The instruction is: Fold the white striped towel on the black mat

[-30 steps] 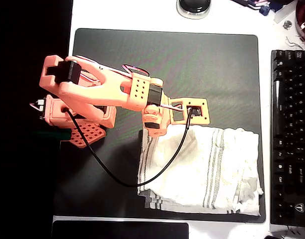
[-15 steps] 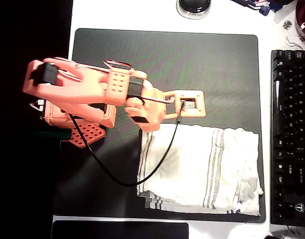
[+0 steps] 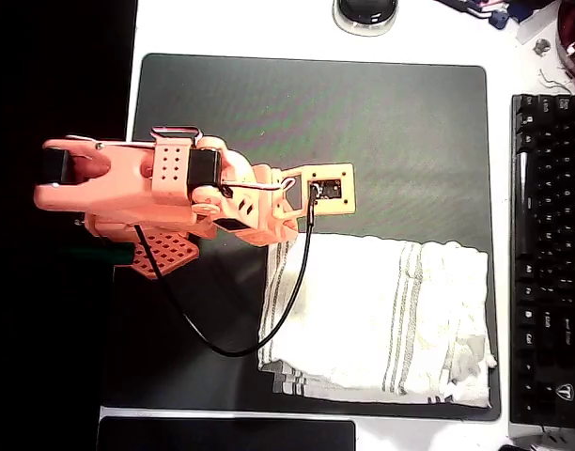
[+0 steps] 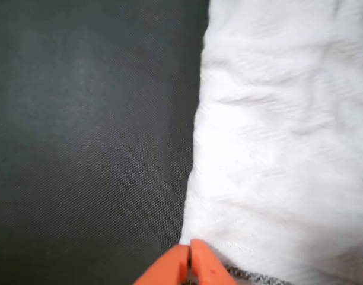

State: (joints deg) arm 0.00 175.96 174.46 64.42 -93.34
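The white worktop carries the black mat, which spreads out wide on every side of the hand and reaches well beyond it toward the keyboard at the right of the overhead view. The white striped towel lies folded on the mat just below and to the right of the hand in that view, its near edge right beside the fingertips in the wrist view. The orange arm stretches in from the left. The hand has its two orange tips pressed together, gripping nothing, poised at the towel's edge.
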